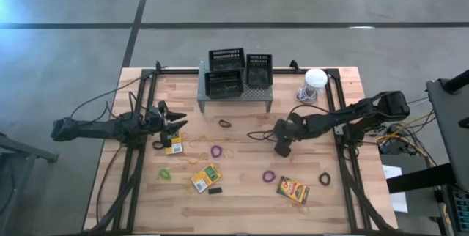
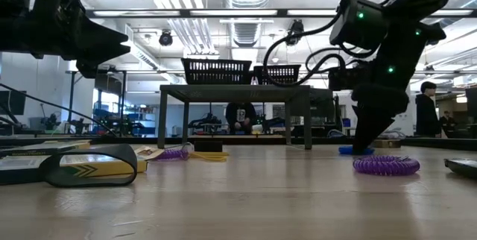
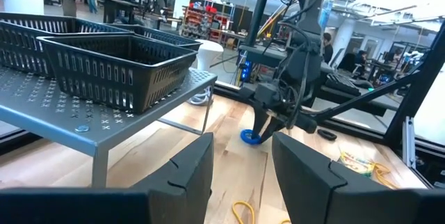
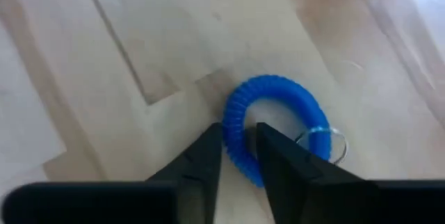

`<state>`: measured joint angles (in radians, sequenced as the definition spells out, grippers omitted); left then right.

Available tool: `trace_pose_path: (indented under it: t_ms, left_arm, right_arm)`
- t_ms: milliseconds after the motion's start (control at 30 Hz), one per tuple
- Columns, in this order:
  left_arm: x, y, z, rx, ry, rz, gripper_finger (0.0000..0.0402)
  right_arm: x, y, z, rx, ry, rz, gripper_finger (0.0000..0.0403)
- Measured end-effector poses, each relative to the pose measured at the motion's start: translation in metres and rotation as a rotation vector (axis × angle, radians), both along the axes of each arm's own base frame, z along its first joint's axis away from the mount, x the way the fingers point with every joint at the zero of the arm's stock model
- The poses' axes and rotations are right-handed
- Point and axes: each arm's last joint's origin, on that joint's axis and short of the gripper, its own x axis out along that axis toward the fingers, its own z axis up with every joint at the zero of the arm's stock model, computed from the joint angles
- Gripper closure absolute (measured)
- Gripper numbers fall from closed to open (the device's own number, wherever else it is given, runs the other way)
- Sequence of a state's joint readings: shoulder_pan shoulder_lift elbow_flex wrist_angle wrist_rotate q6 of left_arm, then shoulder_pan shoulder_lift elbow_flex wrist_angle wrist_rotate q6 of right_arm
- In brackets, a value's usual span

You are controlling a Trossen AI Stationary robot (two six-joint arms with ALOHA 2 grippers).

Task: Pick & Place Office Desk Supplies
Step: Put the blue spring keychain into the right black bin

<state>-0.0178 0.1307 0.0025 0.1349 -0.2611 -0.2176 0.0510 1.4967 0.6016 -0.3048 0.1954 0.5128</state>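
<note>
Blue coiled plastic loop (image 4: pixel 274 123), a spiral wrist band with a small metal ring on one side, lies flat on the pale wooden desk (image 1: pixel 242 192), in front of the grey perforated metal shelf (image 1: pixel 258 93) and off toward its right-hand end. The right gripper (image 4: pixel 238 151) is down at the loop, its two dark fingers drawn narrow with one side of the coil between them; whether they grip it yet I cannot tell. The loop looks light, springy and soft, likely to stretch or twist rather than resist, so one strand of the coil, away from the metal ring, seems the best place to pinch. Three black lattice plastic baskets (image 1: pixel 226 59) sit on top of the shelf. The left gripper (image 3: pixel 240 175) waits to the left of the shelf, fingers parted, holding nothing.
</note>
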Motion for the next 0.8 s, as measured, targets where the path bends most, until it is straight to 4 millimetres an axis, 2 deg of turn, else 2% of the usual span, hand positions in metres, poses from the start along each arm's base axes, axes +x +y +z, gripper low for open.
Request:
trace_pose_path:
  t_ms: [167,267,467,633,800]
  left_arm:
    - [0.0,0.0,0.0,-0.011,-0.006,0.0,0.0249]
    - [0.0,0.0,0.001,-0.019,-0.017,0.0,0.0249]
    - [0.0,0.0,0.004,-0.02,-0.05,-0.001,0.0249]
    - [0.0,0.0,0.005,-0.02,-0.06,-0.001,0.0249]
    - [0.0,0.0,0.005,-0.02,-0.055,-0.001,0.0249]
  right_arm:
    - [0.01,0.013,0.004,0.052,-0.11,0.065,0.0384]
    - [0.022,0.02,0.013,0.073,-0.25,0.098,0.0385]
    - [0.052,0.028,0.035,0.018,-0.655,0.207,0.0384]
    - [0.068,0.03,0.062,-0.057,-0.902,0.268,0.0385]
    - [0.087,0.029,0.1,-0.137,-0.954,0.289,0.0385]
